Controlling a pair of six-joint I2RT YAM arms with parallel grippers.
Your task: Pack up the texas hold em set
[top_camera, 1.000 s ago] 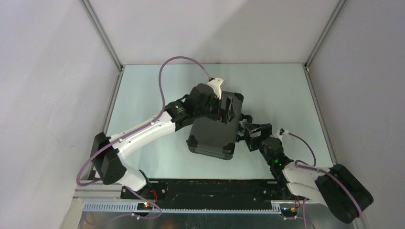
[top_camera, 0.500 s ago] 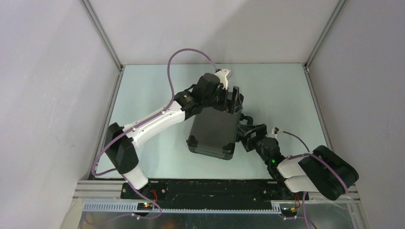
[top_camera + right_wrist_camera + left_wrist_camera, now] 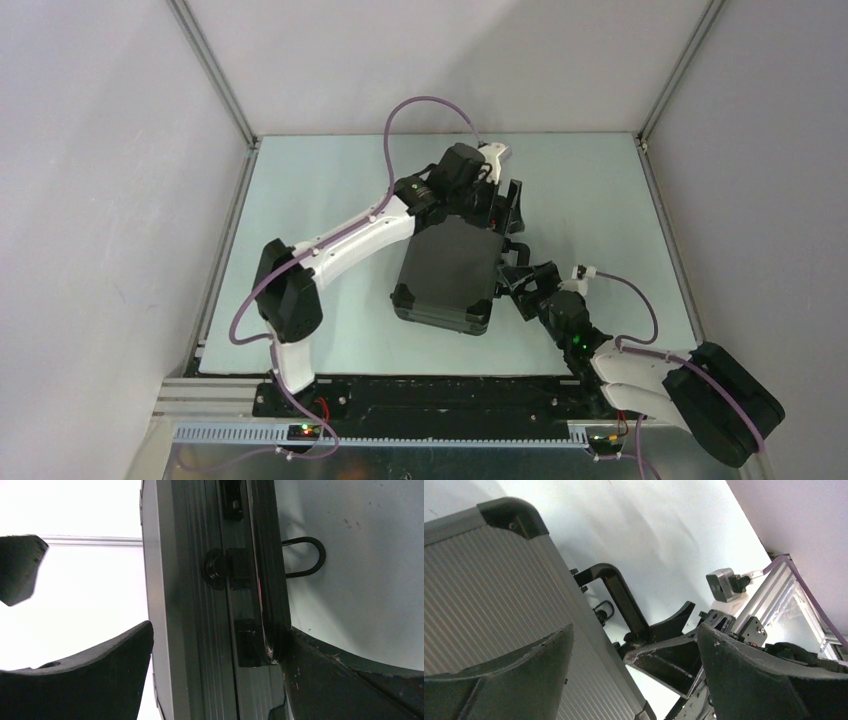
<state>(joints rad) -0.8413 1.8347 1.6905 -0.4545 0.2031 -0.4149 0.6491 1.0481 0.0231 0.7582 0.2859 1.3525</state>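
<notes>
The left pincer (image 3: 503,203) hangs over the far right corner of the briefcase (image 3: 448,268), its fingers spread apart with nothing between them. In its wrist view one finger (image 3: 509,680) is over the ribbed lid and the other is past the case's right edge. The dark grey briefcase lies shut and flat near the middle of the desk (image 3: 300,200), with its black handle (image 3: 621,597) on the right side. There the right pincer (image 3: 512,280) stands wide apart and straddles that side wall, latch (image 3: 220,570) and handle between its fingers; whether they press on it cannot be told.
</notes>
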